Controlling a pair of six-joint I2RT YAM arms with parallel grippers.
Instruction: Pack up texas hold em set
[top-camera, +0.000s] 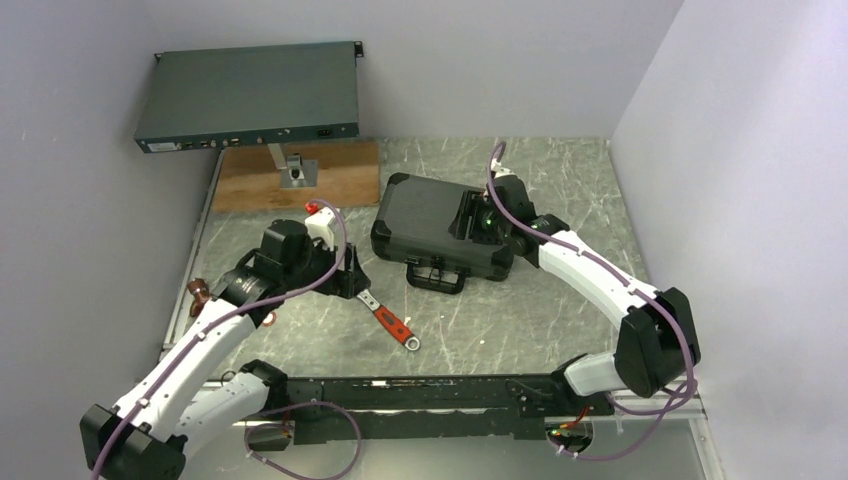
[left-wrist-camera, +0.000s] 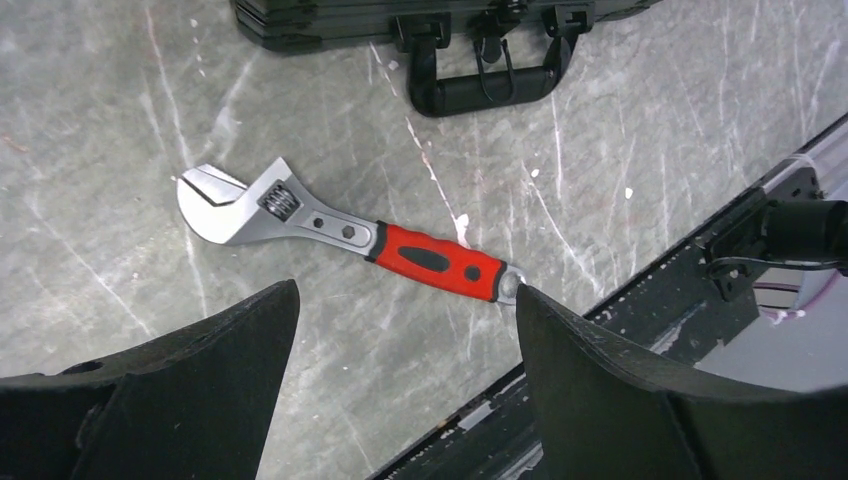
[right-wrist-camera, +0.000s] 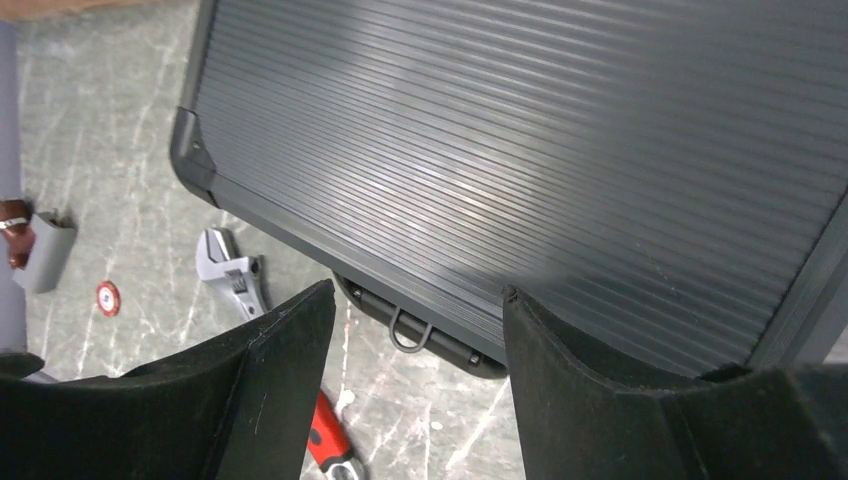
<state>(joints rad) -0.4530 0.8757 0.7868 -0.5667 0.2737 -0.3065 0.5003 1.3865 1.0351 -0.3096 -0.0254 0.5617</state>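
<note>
Black ribbed hard-shell case (top-camera: 440, 225) is laid closed, handle nearward, mid-tabletop (top-camera: 560, 300) toward the far edge. Right gripper (right-wrist-camera: 418, 290) is held over its lid, jaws apart and empty, presumably for pressing. Left gripper (left-wrist-camera: 405, 288), spread wide and empty, is poised above the red-handled steel adjustable wrench (left-wrist-camera: 340, 235).

Red-handled wrench (left-wrist-camera: 400, 245), grey rack box (top-camera: 250, 97), wooden board (top-camera: 345, 178)

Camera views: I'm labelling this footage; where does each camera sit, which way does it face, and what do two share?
Top external: above and behind the robot, looking down at the grey marbled table; left arm and right arm show.
Left wrist: on the left arm, facing down at the red-handled silver adjustable wrench; open left tool frames it.
Right wrist: on the right arm, over the black ribbed hard-shell case; right tool shows.
Shared: both wrist views show wrench and case.
</note>
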